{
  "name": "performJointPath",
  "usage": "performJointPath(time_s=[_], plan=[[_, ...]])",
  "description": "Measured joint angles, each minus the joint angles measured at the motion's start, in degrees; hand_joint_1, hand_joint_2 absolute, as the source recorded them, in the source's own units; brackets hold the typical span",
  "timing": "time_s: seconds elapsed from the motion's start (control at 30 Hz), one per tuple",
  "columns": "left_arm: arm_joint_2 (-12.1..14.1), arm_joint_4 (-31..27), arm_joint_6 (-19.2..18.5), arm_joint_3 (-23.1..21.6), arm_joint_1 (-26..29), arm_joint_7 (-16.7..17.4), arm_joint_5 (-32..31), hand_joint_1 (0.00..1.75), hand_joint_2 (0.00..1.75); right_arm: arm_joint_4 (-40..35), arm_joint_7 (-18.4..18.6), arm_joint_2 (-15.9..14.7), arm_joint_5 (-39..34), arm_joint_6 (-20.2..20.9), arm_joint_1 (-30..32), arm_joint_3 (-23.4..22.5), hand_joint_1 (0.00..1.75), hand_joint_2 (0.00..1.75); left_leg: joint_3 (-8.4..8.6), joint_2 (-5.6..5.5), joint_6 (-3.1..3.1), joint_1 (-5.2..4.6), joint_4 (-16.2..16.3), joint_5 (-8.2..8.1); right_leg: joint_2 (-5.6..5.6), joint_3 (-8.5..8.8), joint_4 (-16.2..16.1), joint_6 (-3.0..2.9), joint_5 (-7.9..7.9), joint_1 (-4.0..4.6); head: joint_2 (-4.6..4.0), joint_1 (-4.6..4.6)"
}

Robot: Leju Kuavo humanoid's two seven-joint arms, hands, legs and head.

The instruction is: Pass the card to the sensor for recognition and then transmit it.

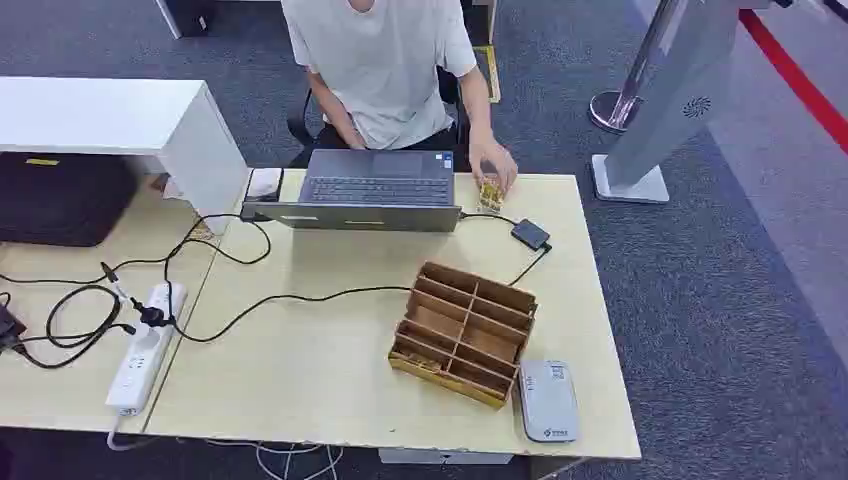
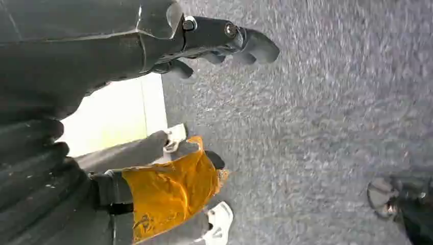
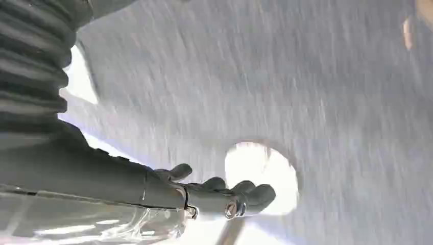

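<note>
The left hand [image 2: 224, 43] hangs over grey carpet [image 2: 332, 127]. Its dark fingers [image 2: 258, 47] are curled a little and apart, and they hold nothing. The right hand [image 3: 224, 196] also hangs over the carpet. Its fingers [image 3: 258, 194] are stretched out and bent a bit, with nothing in them. That picture is blurry.

From the head view, a pale wooden tabletop [image 1: 300, 360] sits in front. Near its front right corner lies a small grey sensor [image 1: 547, 400], flat on the wood. Just beside it, toward the middle, stands a brown wooden organizer [image 1: 463, 332] with many slots. A black cable [image 1: 300, 298] runs across the middle of the tabletop. A small black box [image 1: 530, 234] lies near the right edge, with a wire to it.

At the back edge stands an open grey laptop [image 1: 365, 190]. A person [image 1: 380, 60] in a light shirt sits behind it. The person's hand [image 1: 492, 165] rests at the back edge, right of the laptop, and holds a small yellowish thing that may be the card [image 1: 490, 193]. I cannot tell for sure. A white power strip [image 1: 145, 345] lies on a second table on the left.
</note>
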Motion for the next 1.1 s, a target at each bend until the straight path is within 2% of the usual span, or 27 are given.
performJointPath(time_s=[0.03,0.07,0.1,0.17,0.2,0.27,0.33,0.4,0.57,0.7,1.0,1.1], plan=[[-0.2,0.24,0.04,0.78,-0.16,-0.02,-0.39,0.0,1.75,-0.09,0.17,-0.36,-0.02,0.04,0.02,-0.52,0.0,1.75,0.02,-0.02,0.01,-0.02,0.01,0.0,-0.02,0.0,-0.01,0.0,0.0,-0.01,0.0,0.04],[-0.17,0.41,-0.2,1.26,-0.18,-0.28,-1.13,0.0,1.75,-0.44,1.2,-2.25,-0.17,0.45,0.28,-1.26,0.0,1.75,0.01,-0.04,0.02,-0.04,0.02,-0.01,-0.06,0.03,-0.05,0.01,0.0,-0.03,0.0,0.0],[-0.17,0.46,-0.86,1.37,-0.14,-0.81,-1.93,0.0,1.75,-0.64,1.42,-2.91,-1.01,2.52,0.47,-2.08,0.0,1.75,0.0,-0.03,0.08,-0.07,0.04,-0.05,-0.05,0.02,-0.08,0.03,0.01,-0.06,0.0,0.09],[0.26,0.72,-2.23,1.42,-0.17,-1.82,-3.19,0.0,1.75,-1.05,-0.75,-9.44,-3.81,12.81,0.98,-3.91,0.0,1.75,0.01,-0.03,0.17,-0.31,0.04,-0.09,-0.06,0.02,-0.07,0.09,0.0,-0.29,0.0,-0.07],[0.46,0.83,-2.84,1.42,-0.18,-2.14,-3.52,0.0,1.75,-1.05,-2.24,-15.17,-4.96,17.84,1.28,-5.26,0.0,1.75,0.01,-0.04,0.29,-0.5,0.03,-0.1,-0.07,-0.01,-0.01,0.23,-0.04,-0.61,0.0,-0.04],[0.98,0.85,-3.17,1.44,-0.2,-2.58,-3.71,0.0,1.75,-1.75,-4.35,-23.29,-5.68,21.03,1.52,-8.64,0.0,1.75,0.02,-0.01,0.41,-0.61,0.03,-0.12,0.02,0.01,0.07,0.45,-0.06,-0.77,0.0,-0.15],[1.55,0.85,-3.21,1.48,-0.21,-2.64,-3.76,0.0,1.75,-3.43,-4.88,-29.47,-5.42,21.94,1.45,-11.49,0.0,1.75,0.03,0.26,0.44,-0.59,0.08,-0.17,0.26,0.01,-0.08,0.51,0.04,-0.63,0.0,0.0],[1.71,0.85,-3.34,1.5,-0.46,-2.99,-4.04,0.0,1.75,-5.8,-3.83,-34.53,-3.9,23.37,1.03,-13.79,0.0,1.75,0.07,0.4,0.51,-0.6,0.1,-0.22,0.36,0.02,-0.1,0.56,0.07,-0.61,0.0,-0.09],[1.75,1.01,-4.02,1.57,-0.81,-3.23,-4.44,0.0,1.75,-9.8,-2.91,-41.62,-0.7,24.72,-1.21,-16.9,0.0,1.75,0.13,0.39,0.54,-0.71,0.08,-0.2,0.35,0.01,-0.03,0.58,0.06,-0.73,0.0,-0.11],[1.75,1.2,-4.02,1.83,-0.85,-3.1,-4.41,0.0,1.75,-12.33,-4.18,-46.14,-0.44,24.65,-3.2,-18.47,0.0,1.75,0.16,0.39,0.54,-0.67,0.08,-0.19,0.35,0.01,-0.03,0.57,0.06,-0.69,0.0,-0.09],[1.77,1.31,-4.02,1.88,-0.86,-3.12,-4.61,0.0,1.75,-15.08,-5.09,-49.92,-0.37,24.87,-4.79,-20.13,0.0,1.75,0.08,0.34,0.52,-0.59,0.06,-0.2,0.29,0.02,-0.03,0.56,0.05,-0.6,0.0,-0.13],[1.79,1.31,-6.1,1.88,-0.92,-4.77,-4.96,0.0,1.75,-17.8,-6.67,-51.83,-1.66,25.49,-6.71,-20.13,0.0,1.75,0.1,0.39,0.53,-0.61,0.05,-0.2,0.35,0.0,-0.01,0.57,0.05,-0.69,0.0,-0.09]])
